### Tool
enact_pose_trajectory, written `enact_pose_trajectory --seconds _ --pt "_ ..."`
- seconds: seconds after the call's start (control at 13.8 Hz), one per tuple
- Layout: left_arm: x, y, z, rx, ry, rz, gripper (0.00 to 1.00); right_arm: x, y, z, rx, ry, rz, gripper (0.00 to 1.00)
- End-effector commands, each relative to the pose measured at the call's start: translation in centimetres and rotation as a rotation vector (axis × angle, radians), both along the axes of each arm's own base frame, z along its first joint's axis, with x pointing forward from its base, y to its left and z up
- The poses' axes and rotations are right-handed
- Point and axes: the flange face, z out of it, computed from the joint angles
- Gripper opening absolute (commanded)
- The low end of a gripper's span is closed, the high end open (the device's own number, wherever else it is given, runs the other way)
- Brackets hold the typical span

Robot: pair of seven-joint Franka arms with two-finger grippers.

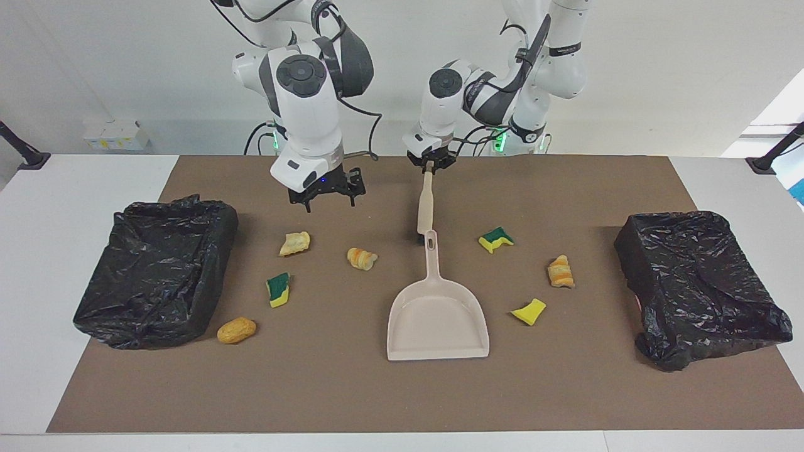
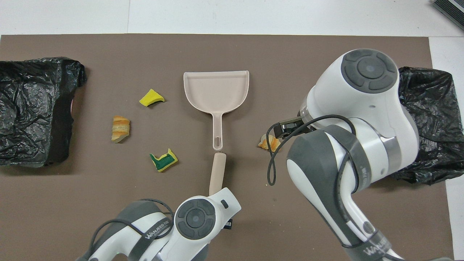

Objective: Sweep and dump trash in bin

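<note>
Gripping the thin end of the brush (image 1: 425,202), the left gripper (image 1: 429,164) has its jaws clamped shut on it, and the brush slants down so its far tip sits just beside the end of the dustpan (image 1: 438,314) handle. That closeness looks like the first hazard: a careless swing could knock the pan askew before anything is swept into it. The hold is a little in from the end of the stick, so I would guess it may twist in the jaws once it drags against the mat.

The right gripper (image 1: 326,191) hovers with jaws spread wide over the mat near the pastry lump (image 1: 294,243), holding nothing.

The trash lies scattered on the bench on both sides of the pan: sponge scraps (image 1: 495,239) and bread lumps (image 1: 362,258), none yet in the pan. Pieces lying close to the black-lined bins (image 1: 154,270) could be flicked under a bag's folds by a hard stroke.
</note>
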Motion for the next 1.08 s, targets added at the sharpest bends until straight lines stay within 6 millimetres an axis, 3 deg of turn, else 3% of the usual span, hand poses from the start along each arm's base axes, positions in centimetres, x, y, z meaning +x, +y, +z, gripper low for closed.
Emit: enact_pose_trajectory --seconds 0.0,0.14,0.43,0.72,0.87,1.01 --pt "2.5 4.4 1.8 0.046 0.041 -0.127 0.0 1.4 0.7 -0.9 0.051 -0.049 -0.045 1.0" --pt "4.5 7.8 1.9 0.041 0.083 -0.151 0.0 1.7 2.1 -2.9 0.07 -0.043 -0.075 1.0" --pt "9.2 14.8 1.0 0.002 0.098 -0.114 0.0 1.3 8.1 -7.9 0.077 -0.064 -0.131 1.0" --pt "14.3 21.5 1.2 -0.016 0.083 -0.101 0.0 -1.0 16.3 -12.9 0.047 -0.088 -0.154 1.0" --pt "17.2 23.0 2.5 0.021 0.049 -0.131 0.0 -0.6 17.3 -13.9 0.021 -0.108 -0.14 1.0" --pt "19.2 23.7 5.1 0.015 0.019 -0.112 0.0 -0.8 18.6 -14.1 0.044 -0.145 -0.114 0.98"
